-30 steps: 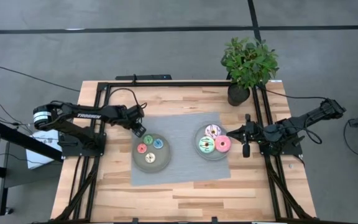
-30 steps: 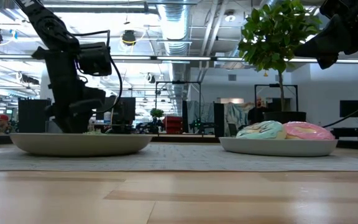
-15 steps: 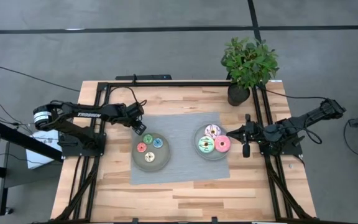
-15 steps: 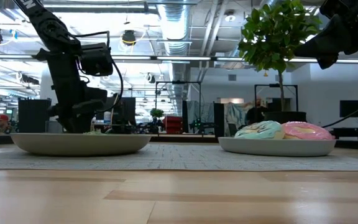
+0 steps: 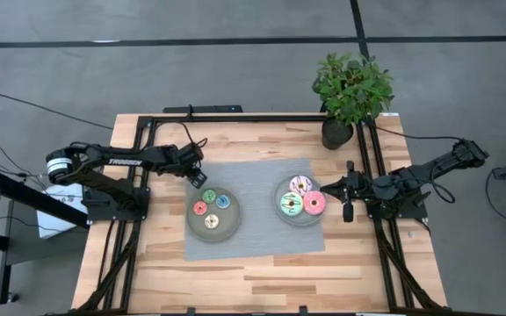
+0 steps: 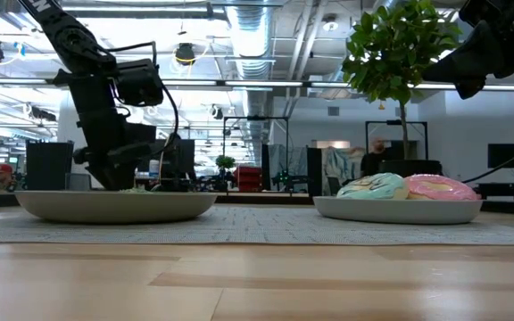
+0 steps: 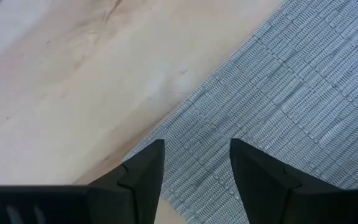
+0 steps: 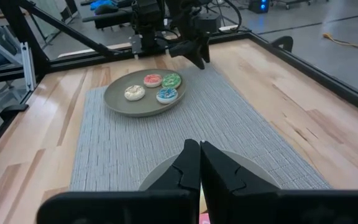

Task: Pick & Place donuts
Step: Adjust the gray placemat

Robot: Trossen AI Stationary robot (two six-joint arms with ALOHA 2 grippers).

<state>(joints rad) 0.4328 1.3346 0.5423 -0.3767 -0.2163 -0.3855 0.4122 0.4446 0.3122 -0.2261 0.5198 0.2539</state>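
Four small donuts lie on the left grey plate (image 5: 213, 230): red (image 5: 200, 209), green (image 5: 209, 197), blue (image 5: 223, 202), tan (image 5: 211, 220). The right plate (image 5: 299, 219) carries the white-lilac sprinkled donut (image 5: 301, 184), the mint-green donut (image 5: 290, 205) and the pink donut (image 5: 314, 204). My left gripper (image 5: 198, 178) (image 7: 194, 162) is open and empty, above the mat's far-left corner beside the left plate. My right gripper (image 5: 326, 187) (image 8: 199, 155) is shut and empty, hovering over the right plate's right rim.
A grey woven mat (image 5: 255, 175) lies under both plates on the wooden table. A potted plant (image 5: 350, 92) stands at the far right corner. Black frame rails (image 5: 143, 149) run along the table's left, far and right sides. Bare wood spans the near part of the table.
My left gripper has drawn back a little toward the table's far edge, away from the left plate, staying open. The donuts and plates have kept still.
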